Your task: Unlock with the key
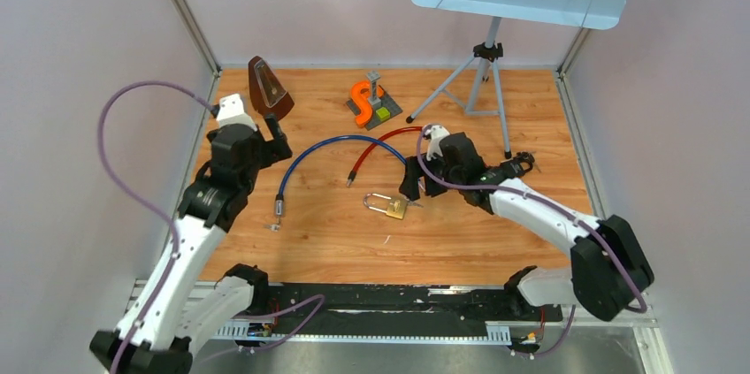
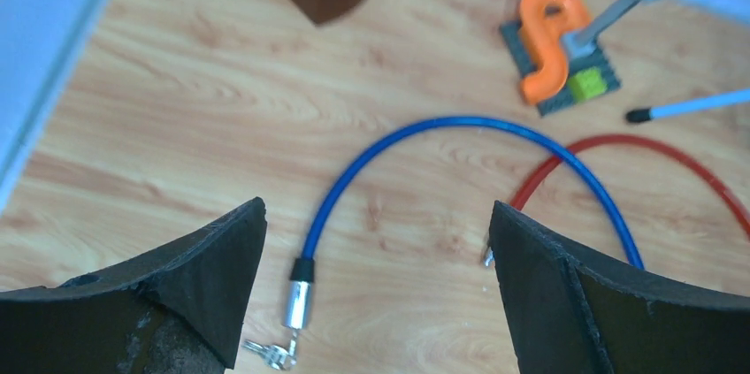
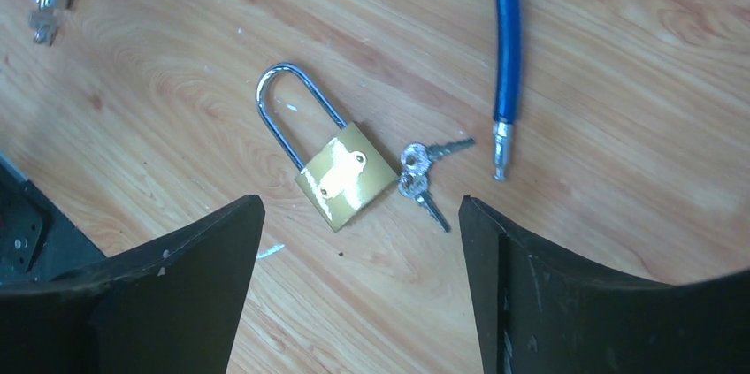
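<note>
Squarely beneath the wide-open, empty right hand [image 3: 360, 237] lies the brass padlock with steel shackle [image 3: 343, 177], silver keys [image 3: 422, 171] just beside it; left hand [image 2: 378, 219] equally open, empty.

Brass padlock [image 3: 347, 177], lying flat — keys [image 3: 416, 171] beside

Padlock [image 3: 347, 177] beside 2 keys [image 3: 417, 171]

Shiny brass-coloured padlock [image 3: 347, 178], bright metal keys [image 3: 420, 171], smooth wood-grain table [image 3: 619, 82].
</note>
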### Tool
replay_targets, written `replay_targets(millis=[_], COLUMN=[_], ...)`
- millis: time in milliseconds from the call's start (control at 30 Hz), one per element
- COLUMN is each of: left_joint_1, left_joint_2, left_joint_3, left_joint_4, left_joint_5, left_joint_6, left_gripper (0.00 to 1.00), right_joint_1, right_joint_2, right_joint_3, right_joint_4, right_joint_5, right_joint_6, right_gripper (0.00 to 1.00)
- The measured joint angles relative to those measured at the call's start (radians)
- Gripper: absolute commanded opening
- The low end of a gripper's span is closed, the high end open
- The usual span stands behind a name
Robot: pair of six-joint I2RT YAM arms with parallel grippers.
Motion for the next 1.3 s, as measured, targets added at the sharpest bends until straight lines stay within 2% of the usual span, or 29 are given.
replay_targets(millis=[233,400,533,733,900,1100,1300], left_joint_1=[0.0,0.0,0.0,0.0,0.0,0.0,-0.022], left_joint_2=[-0.265,-0.298,-0.284,-0.198,-0.178,-0.202,-0.22], left_joint_3=[-0.069,-0.137,-0.132,0.01,0.013,-0.067,-0.094], left_joint_4=[0.11,0.139,0.13,0.119,0.153,0.161,0.161], left_joint_5=[-0.061,-0.059,-0.058,-0.076,-0.074,-0.063,-0.057], left_joint_6=[0.16,0.208,0.223,0.23,0.229,0.225,0.226], left_gripper=[1.0,1.0,1.0,1.0,1.0,1.0,1.0], right_joint_1=[0.004,0.024,0.071,0.185,0.269,0.217,0.135], right_joint_2=[0.263,0.45,0.546,0.547,0.529,0.439,0.473], right_joint_3=[0.189,0.3,0.356,0.378,0.386,0.42,0.468], right_joint_4=[-0.049,-0.107,-0.164,-0.238,-0.317,-0.387,-0.433], right_joint_5=[-0.119,-0.161,-0.182,-0.192,-0.19,0.026,0.169], right_joint_6=[-0.076,-0.092,-0.089,-0.062,-0.026,0.05,0.106], right_gripper=[0.75,0.7,0.67,0.65,0.65,0.62,0.55])
